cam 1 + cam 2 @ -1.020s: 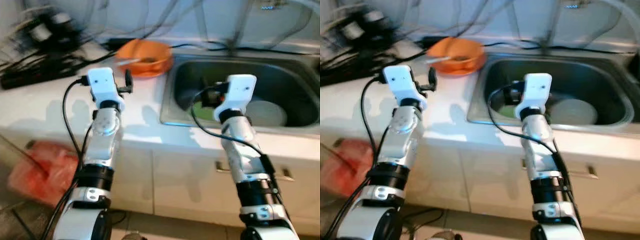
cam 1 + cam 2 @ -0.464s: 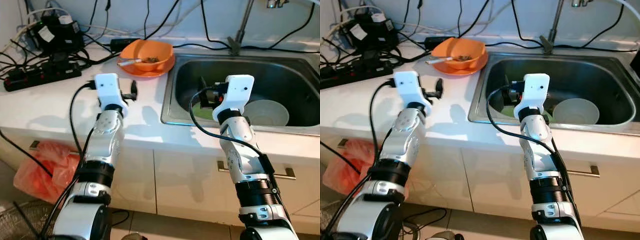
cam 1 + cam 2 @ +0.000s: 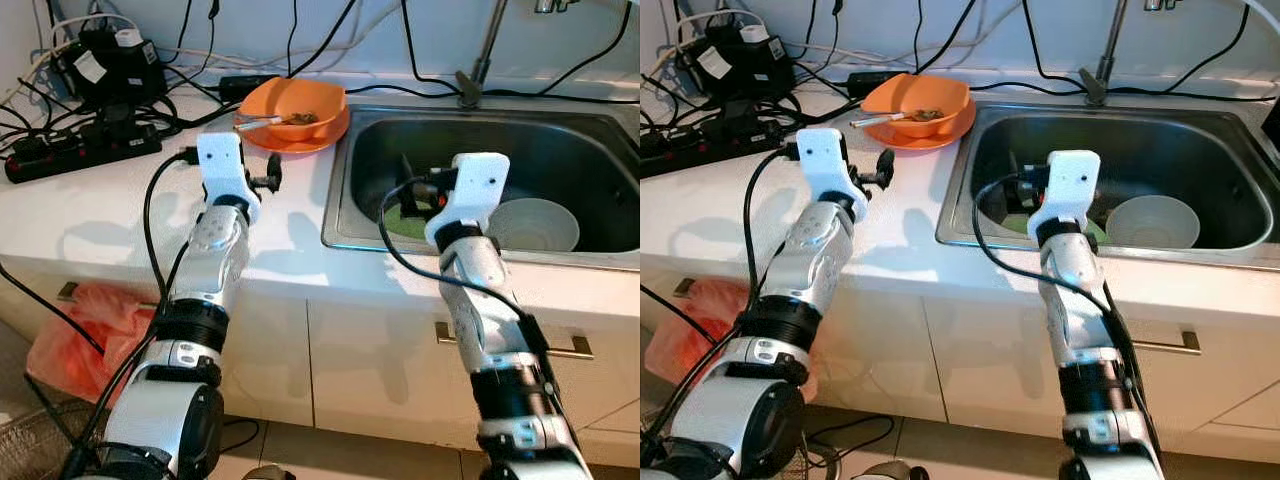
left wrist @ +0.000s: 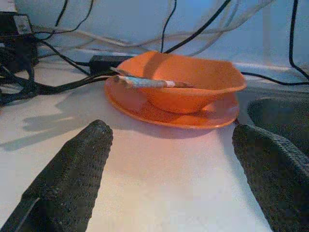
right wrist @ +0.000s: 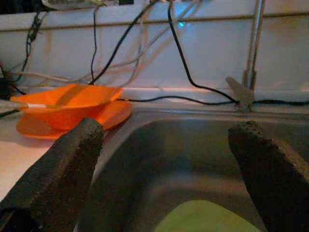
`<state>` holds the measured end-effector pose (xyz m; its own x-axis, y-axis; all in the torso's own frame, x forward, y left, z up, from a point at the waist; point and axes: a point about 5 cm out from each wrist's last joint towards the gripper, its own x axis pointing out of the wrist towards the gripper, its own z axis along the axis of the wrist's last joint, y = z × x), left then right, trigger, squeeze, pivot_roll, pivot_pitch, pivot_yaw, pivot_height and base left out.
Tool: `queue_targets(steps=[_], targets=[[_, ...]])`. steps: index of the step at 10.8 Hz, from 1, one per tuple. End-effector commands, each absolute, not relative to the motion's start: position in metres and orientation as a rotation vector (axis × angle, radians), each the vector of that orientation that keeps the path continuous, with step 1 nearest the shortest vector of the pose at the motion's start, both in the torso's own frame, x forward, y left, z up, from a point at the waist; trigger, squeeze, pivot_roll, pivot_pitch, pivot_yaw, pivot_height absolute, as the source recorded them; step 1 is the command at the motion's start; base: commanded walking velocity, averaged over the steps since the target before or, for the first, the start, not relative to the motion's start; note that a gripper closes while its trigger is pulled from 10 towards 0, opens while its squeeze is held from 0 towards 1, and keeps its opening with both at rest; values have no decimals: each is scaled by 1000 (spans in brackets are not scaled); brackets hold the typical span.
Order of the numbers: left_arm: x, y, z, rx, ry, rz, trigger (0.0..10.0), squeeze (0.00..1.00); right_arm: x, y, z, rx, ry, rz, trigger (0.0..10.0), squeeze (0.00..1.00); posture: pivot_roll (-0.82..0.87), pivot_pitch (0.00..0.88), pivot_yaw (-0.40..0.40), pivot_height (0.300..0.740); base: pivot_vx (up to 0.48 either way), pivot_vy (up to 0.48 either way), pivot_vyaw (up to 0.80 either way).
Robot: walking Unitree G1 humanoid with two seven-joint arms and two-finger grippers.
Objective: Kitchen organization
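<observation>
orange bowl [image 3: 296, 103] on orange plate [image 3: 318, 134], rear of white counter [image 3: 90, 205], beside steel sink [image 3: 365, 150]. left gripper [image 4: 169, 164] hovers above counter facing bowl, fingers spread wide, empty. right gripper [image 5: 166, 166] at sink's front edge, spread wide, empty. white bowl [image 3: 532, 224] in sink.

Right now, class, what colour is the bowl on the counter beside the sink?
Orange. The bowl sits on a matching orange plate; the left wrist view shows it best.

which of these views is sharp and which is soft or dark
Left eye view: sharp, evenly lit, arm shadows on the white counter. Left wrist view: orange bowl slightly soft, fingers blurred up close. Right wrist view: dim, sink in shade.
</observation>
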<state>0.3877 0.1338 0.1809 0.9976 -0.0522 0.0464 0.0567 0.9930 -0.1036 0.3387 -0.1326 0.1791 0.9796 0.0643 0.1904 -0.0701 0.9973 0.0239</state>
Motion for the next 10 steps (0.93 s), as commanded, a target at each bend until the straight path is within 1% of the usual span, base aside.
queue_targets(steps=[1, 4, 6, 8, 10], targets=[[389, 136, 185, -114, -55, -62, 10000, 0, 337, -133, 180, 51, -185, 62, 10000, 0, 58, 0, 75, 740, 0, 0, 0], [382, 136, 181, -134, -80, -60, 10000, 0, 336, -136, 182, 47, -188, 51, 10000, 0, 58, 9, 70, 740, 0, 0, 0], [379, 136, 185, -142, -105, -59, 10000, 0, 337, -135, 183, 42, -190, 56, 10000, 0, 64, 3, 66, 740, 294, 0, 0], [373, 131, 208, -129, -222, -78, 10000, 0, 338, -135, 188, 33, -217, 53, 10000, 0, 66, 0, 67, 740, 300, 0, 0], [368, 126, 214, -130, -261, -91, 10000, 0, 339, -135, 188, 30, -222, 51, 10000, 0, 66, 0, 67, 740, 300, 0, 0]])
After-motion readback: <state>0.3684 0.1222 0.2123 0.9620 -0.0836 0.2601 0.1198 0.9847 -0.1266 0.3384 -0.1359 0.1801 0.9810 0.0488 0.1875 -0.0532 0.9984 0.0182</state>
